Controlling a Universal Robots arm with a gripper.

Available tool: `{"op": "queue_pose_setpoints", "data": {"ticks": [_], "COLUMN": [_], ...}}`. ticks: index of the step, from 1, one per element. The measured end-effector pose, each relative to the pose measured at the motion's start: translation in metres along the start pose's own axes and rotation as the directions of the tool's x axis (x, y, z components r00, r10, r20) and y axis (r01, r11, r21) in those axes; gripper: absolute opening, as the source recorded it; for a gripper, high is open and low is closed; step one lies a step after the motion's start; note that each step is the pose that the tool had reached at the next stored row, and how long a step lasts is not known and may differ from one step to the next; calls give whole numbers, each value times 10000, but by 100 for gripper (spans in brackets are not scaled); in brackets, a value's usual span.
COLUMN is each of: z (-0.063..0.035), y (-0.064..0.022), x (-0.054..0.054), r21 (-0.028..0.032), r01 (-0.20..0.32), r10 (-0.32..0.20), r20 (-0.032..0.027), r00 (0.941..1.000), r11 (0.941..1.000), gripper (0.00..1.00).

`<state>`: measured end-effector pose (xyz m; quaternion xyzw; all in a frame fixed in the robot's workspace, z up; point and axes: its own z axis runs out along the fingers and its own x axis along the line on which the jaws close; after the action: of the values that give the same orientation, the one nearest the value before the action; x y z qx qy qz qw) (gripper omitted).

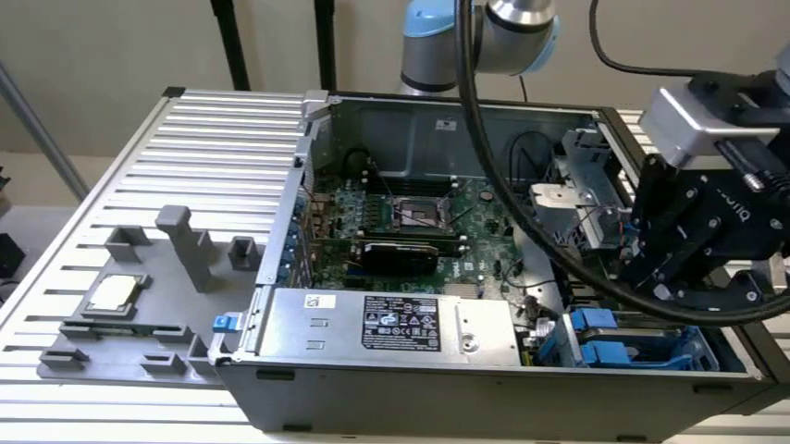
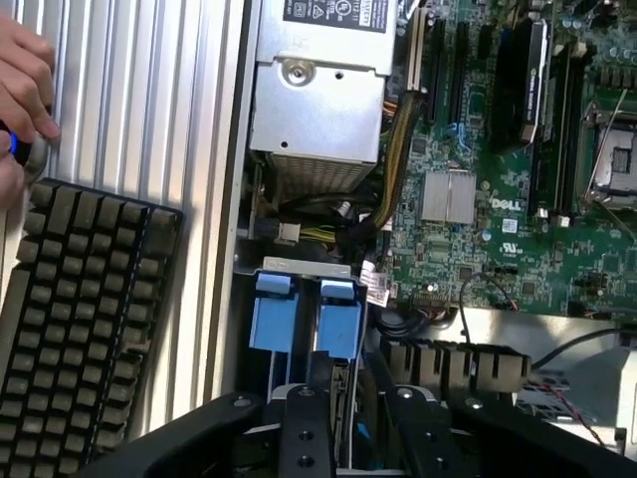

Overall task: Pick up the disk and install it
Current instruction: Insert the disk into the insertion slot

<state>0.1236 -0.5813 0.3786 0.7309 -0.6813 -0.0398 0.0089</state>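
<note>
The open computer case (image 1: 494, 393) lies on the ribbed metal surface (image 1: 222, 129), and the gripper (image 2: 360, 398) hangs low over the drive bay at the corner on the exterior view's right. Down in that bay, 2 blue carrier brackets stand on edge side by side. The disk (image 2: 338, 324) is the one nearer the motherboard (image 2: 498, 149), just beside the other carrier (image 2: 271, 311). It sits in line with the gap between the 2 black fingers (image 2: 304, 438). These stand a little apart, one on each side of that line, and from here I see nothing clamped between them.

"DELL" is printed in white on the motherboard, beside a small square heatsink (image 2: 448, 195). The power supply (image 1: 309, 324) carries a black label (image 1: 401, 324) of white print and marks, too small for me to read, with a white barcode sticker (image 1: 324, 301) near its corner.

Outside the case, in the wrist view, a dark keyboard (image 2: 80, 319) rests on the surface, and a person's hand (image 2: 20, 90) is near its far corner. A small square silver chip (image 1: 111, 294) sits on a grey fixture (image 1: 124, 344) at the exterior view's left.
</note>
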Motion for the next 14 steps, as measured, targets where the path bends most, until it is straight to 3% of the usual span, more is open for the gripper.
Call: {"op": "queue_pose_setpoints", "data": {"ticks": [2, 6, 14], "z": [-94, -211, -198], "y": [-37, -188, -524], "x": [-4, -6, -25], "r21": [0, 0, 1], "r01": [0, 0, 8], "r10": [0, 0, -8], "r20": [-1, 8, 24], "r00": [10000, 10000, 10000], "r11": [10000, 10000, 10000], "gripper": [0, 0, 0]}}
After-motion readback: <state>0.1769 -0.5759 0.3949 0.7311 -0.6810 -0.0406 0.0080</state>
